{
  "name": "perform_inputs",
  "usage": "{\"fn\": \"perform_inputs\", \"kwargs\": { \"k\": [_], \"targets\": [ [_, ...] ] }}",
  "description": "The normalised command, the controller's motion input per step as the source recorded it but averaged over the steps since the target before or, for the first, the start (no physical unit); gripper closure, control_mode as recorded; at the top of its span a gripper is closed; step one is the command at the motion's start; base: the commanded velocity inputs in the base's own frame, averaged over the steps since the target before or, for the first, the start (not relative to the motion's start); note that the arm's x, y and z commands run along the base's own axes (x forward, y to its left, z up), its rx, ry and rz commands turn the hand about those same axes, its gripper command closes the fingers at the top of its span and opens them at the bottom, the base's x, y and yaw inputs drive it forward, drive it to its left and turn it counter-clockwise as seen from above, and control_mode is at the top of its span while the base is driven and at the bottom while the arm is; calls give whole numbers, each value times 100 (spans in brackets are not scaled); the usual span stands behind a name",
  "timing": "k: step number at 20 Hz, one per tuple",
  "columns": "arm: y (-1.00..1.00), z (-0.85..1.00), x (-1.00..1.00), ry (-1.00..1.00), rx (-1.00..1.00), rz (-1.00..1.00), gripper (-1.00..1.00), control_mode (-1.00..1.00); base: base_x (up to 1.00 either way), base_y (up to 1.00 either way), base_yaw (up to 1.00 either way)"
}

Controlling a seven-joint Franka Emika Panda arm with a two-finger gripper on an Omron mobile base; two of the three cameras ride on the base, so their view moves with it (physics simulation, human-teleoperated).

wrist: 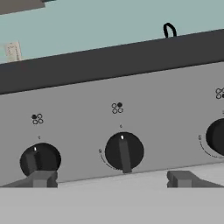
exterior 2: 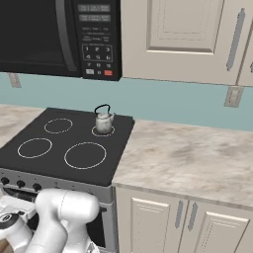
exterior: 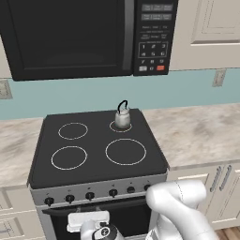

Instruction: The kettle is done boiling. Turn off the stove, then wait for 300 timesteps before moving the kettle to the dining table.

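The small silver kettle stands on the back right burner ring of the black stove. In the hand view only its black handle pokes above the cooktop edge. My gripper is open, low in front of the stove's silver front panel, and nothing is between its fingertips. The middle knob sits just above the gap between them, with another knob to its left and a third at the right edge. The dining table is out of view.
A black microwave hangs above the stove. Marbled counter runs to the right over pale cabinet doors. My white arm is folded low before the oven.
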Motion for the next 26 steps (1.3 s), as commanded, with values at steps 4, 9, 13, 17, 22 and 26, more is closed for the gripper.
{"fn": "perform_inputs", "kwargs": {
  "k": [4,9,13,17,22,26],
  "targets": [
    [1,32,-24,0,0,0,-100,-100,0,0,0],
    [0,46,-19,0,0,0,-100,-100,0,0,0],
    [0,57,-26,0,0,0,-100,-100,0,0,0],
    [0,60,-31,0,0,0,-100,-100,0,0,0],
    [0,58,-16,1,0,0,-100,-100,0,0,0],
    [0,63,0,5,1,0,-100,-100,0,0,0]
  ]
}}
